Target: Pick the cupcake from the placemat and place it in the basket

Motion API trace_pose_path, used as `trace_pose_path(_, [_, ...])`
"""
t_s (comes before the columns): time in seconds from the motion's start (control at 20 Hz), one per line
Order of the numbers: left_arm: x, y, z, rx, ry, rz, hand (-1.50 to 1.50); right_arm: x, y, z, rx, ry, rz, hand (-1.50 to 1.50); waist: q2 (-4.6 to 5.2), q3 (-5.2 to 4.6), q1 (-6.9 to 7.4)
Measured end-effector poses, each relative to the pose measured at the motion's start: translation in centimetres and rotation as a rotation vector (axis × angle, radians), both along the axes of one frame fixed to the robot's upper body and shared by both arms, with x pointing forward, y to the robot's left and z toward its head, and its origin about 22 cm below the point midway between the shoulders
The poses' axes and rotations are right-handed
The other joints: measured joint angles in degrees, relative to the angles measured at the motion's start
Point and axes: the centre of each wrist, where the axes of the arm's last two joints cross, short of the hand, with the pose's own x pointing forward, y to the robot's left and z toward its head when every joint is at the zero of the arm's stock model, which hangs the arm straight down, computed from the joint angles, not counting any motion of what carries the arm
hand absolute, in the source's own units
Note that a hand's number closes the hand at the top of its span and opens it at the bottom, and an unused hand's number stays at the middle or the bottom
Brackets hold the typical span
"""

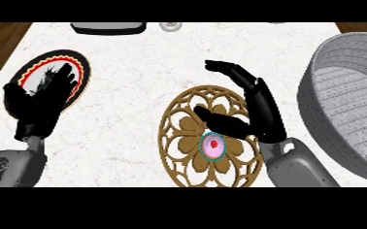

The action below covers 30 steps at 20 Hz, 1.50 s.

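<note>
Right hand [247, 111] fingers released above cupcake [213, 145]: lower, centre over frosting, clench around wrapper before lifting toward basket [315, 92]. Left hand [43, 94] released.

Pink-frosted cupcake [213, 146] on round brown openwork placemat [209, 137], near centre of white marble desk [143, 68]. Right hand [243, 119] over placemat, just beside cupcake, thumb above it. Grey woven basket [333, 97] at right edge, apart from placemat. Round dark plate with red-and-cream rim [50, 80] at left, partly under left hand [39, 99]. Grey flat object [109, 27] and small white round item [171, 26] at far edge.
</note>
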Motion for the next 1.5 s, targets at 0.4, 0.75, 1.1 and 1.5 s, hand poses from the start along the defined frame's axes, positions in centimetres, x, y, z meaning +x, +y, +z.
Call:
trace_pose_path(0.4, [0.0,0.6,-0.2,0.011,0.008,0.007,0.00,-0.8,9.3,4.5,-0.087,0.084,-0.142,-1.50,-0.37,-0.11,-0.61])
trace_pose_path(0.75, [0.1,0.9,-0.2,0.016,0.023,0.037,0.00,1.2,9.4,8.7,-0.453,0.274,-0.375,-1.50,-1.25,-0.28,-2.53])
trace_pose_path(1.1, [-0.2,1.3,-0.6,0.006,0.030,0.049,0.00,2.2,7.7,15.0,-0.569,0.373,-0.445,-1.50,-1.27,-0.14,-2.86])
trace_pose_path(1.5, [-0.8,1.8,-1.0,0.002,0.033,0.060,0.00,1.5,4.8,17.4,-0.538,0.508,-0.271,-1.50,-1.33,-0.01,-3.53])
